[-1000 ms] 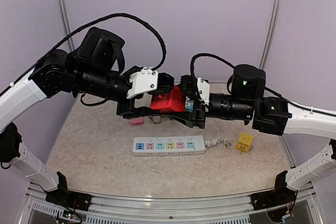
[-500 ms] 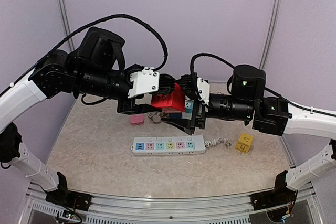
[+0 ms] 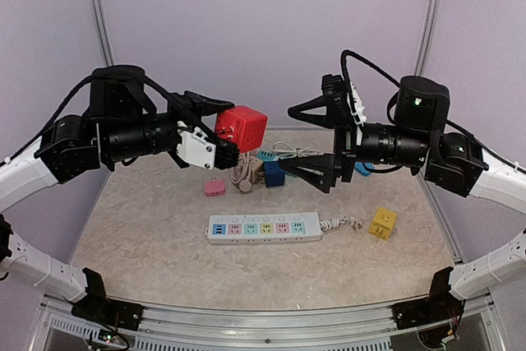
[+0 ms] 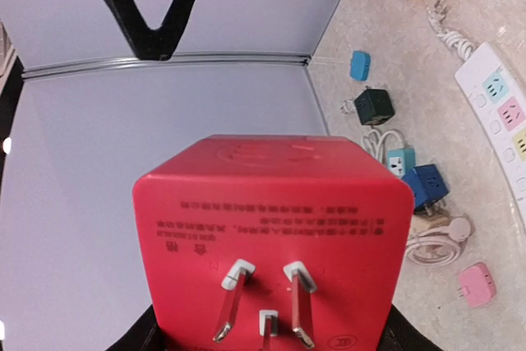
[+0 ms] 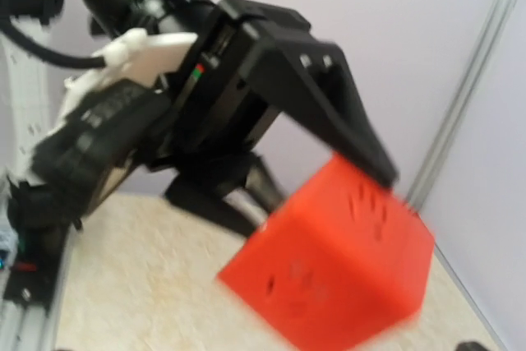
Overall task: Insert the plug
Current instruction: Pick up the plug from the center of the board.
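None of the sockets on the white power strip has anything in it. The strip lies flat on the table, below both claws and nearer than them, and a yellow cube sits nearer than the right claw and to its right, just past the strip's cord end. So the insertion itself is not yet done.

Above the strip, the left claw is clamped on the red cube plug and holds it in the air, well clear of the strip. By my reading the pick-up is finished. What is left is to turn the cube, bring it down over a socket and press it home.

Across from it the right claw has its jaws spread wide and holds nothing. It faces the cube and is apart from it.

In the left wrist view the three prongs point back toward the left claw's own wrist, not clearly at the strip.

Beyond the claws a pink plug, a blue cube and some coiled cords lie on the table.

Several things are hard to read:
- The cube hides most of the left claw's fingers where they grip it.
- The left wrist view cuts off the cube's lower edge.
- The right wrist view is blurred.
- I cannot tell how the prongs are angled relative to the sockets.
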You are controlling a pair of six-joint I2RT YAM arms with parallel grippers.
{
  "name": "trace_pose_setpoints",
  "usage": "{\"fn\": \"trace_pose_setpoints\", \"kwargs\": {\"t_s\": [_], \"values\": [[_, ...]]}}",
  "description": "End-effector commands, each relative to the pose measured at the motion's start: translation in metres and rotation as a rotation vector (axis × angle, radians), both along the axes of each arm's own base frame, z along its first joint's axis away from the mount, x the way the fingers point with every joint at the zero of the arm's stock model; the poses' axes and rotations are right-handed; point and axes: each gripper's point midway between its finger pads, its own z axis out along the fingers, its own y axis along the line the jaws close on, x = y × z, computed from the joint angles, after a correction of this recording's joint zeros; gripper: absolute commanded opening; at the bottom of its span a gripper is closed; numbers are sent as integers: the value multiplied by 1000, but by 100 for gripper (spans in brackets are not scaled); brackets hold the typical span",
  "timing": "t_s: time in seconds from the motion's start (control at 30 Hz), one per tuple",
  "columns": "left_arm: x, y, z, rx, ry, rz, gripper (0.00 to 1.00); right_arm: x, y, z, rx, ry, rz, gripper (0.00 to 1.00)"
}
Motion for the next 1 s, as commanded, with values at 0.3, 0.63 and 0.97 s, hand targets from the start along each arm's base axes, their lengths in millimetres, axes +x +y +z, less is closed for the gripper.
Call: {"fn": "trace_pose_setpoints", "kwargs": {"t_s": [0.3,0.63,0.97], "values": [[-97,-13,51,-133,-498,-503,0,-36,12,33,24,92,289,100],[-110,-22,50,-167,-534,-561,0,-42,37,15,-36,153,411,100],[-106,-22,49,-178,-519,-541,0,-58,52,-12,-130,150,481,97]]}}
